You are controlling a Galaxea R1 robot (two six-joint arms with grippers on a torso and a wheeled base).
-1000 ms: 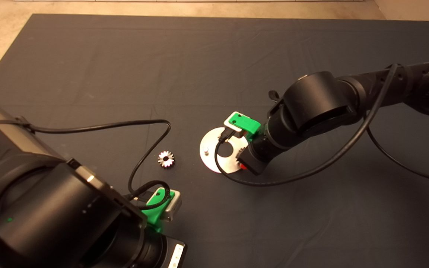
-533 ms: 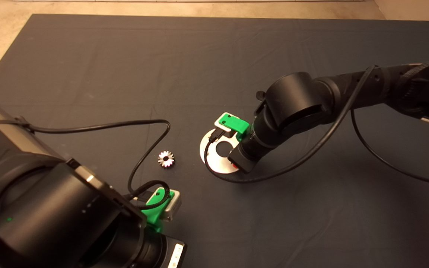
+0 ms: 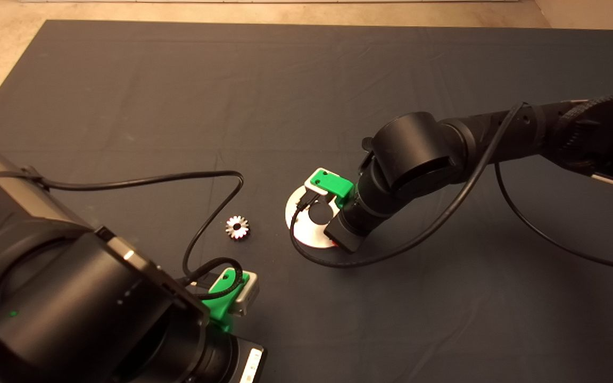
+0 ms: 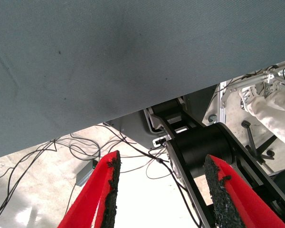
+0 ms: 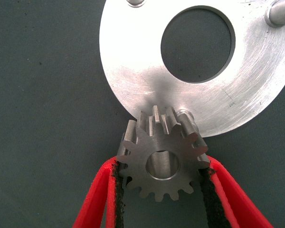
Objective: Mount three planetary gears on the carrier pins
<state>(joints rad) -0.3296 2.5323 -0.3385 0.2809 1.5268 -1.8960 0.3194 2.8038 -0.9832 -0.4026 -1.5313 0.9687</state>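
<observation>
The right gripper (image 5: 164, 178) is clamped on one gear (image 5: 162, 159), its two pads pressing opposite sides of the toothed rim, and holds it low over the near edge of the disc (image 5: 133, 71), just beside a pin (image 5: 187, 118) that shows behind the teeth; the gear's hole is not yet on that pin. The gear looks like solid metal: small, stiff, fairly heavy for its size and smooth enough to slip, so a hold across the teeth, as here, seems the sound one, since the pads bite between the teeth and leave the centre hole free. It will not give at all, so I judge that the hole must line up closely with the pin before lowering, or it will jam or skid on the disc. Counting: two gears are in sight, this one and a second gear (image 3: 238, 227) lying flat on the mat (image 3: 179, 80) well apart from the disc; a third is nowhere to be seen. Three pins show in the right wrist view, the near one and two at the far rim (image 5: 281, 12), (image 5: 135, 2), all bare. There is one disc with one large centre hole. The left gripper (image 4: 161, 190) waits at the bench's near left edge, fingers partly open and holding nothing.
</observation>
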